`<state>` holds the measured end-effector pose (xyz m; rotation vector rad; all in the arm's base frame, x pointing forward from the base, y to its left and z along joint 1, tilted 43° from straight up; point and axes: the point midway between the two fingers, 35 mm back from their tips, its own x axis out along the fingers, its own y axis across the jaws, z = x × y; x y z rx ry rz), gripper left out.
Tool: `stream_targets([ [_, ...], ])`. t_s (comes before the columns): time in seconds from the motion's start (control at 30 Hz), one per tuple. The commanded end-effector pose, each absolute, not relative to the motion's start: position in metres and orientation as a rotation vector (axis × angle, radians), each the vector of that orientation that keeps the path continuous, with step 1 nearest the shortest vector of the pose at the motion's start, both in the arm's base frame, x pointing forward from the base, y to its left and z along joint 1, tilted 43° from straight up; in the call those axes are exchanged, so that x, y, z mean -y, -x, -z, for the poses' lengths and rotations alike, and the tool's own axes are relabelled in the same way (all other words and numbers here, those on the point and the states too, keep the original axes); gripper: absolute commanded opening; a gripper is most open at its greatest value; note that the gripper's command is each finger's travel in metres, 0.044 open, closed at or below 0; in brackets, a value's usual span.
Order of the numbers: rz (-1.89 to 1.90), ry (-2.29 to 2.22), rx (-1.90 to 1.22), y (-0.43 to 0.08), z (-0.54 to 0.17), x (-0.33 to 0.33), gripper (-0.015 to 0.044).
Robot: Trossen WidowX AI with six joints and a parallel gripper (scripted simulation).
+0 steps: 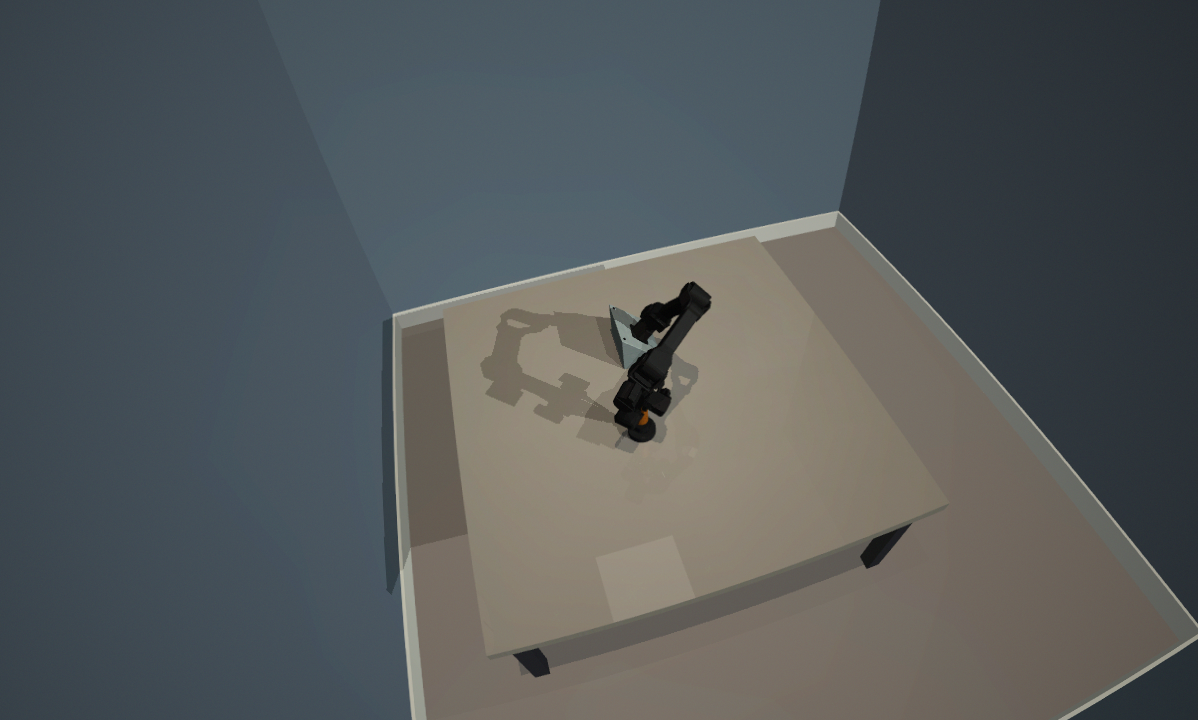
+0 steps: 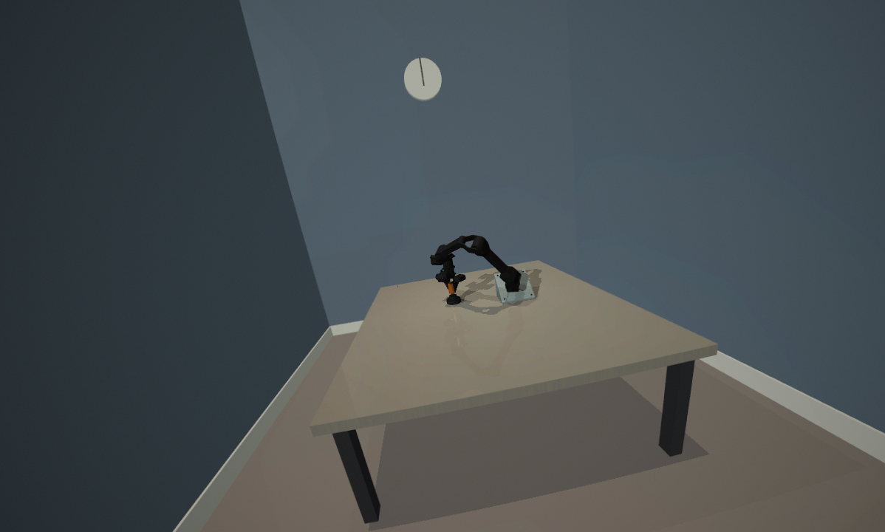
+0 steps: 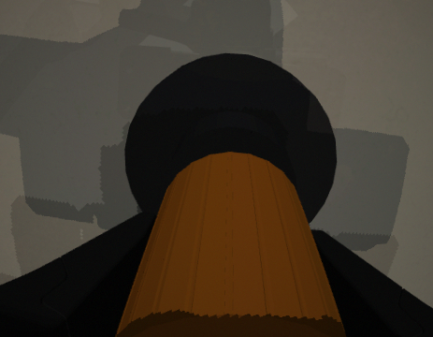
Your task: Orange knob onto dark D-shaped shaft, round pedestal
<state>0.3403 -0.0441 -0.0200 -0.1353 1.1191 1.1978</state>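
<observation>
My gripper (image 1: 643,416) (image 2: 450,285) (image 3: 230,238) is shut on the orange knob (image 1: 645,419) (image 2: 451,290) (image 3: 232,262), one finger on each side of it. The knob is a tall ribbed cylinder, held about upright. The dark round pedestal (image 1: 641,433) (image 2: 453,301) (image 3: 230,89) stands on the table directly below. In the wrist view the knob's lower end overlaps the pedestal's middle. The shaft and the knob's hole are hidden, and I cannot tell how far the knob is over the shaft or whether it touches the pedestal.
The arm's pale base plate (image 1: 628,352) (image 2: 525,297) is on the tan table (image 1: 764,402) (image 2: 564,343), behind the pedestal in the top view. A lighter square patch (image 1: 643,577) shows near the table edge. The arm's shadows fall around the pedestal. A round clock (image 2: 422,79) hangs on the wall.
</observation>
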Motion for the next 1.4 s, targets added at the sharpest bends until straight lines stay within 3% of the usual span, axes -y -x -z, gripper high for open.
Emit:
stream_targets([
  [0.0, -1.198, 0.135, -1.115, -0.3414, 0.0200, 0.0437, 0.0000],
  [1.37, -1.313, 0.295, -0.987, -0.3405, 0.0200, 0.0434, 0.0000],
])
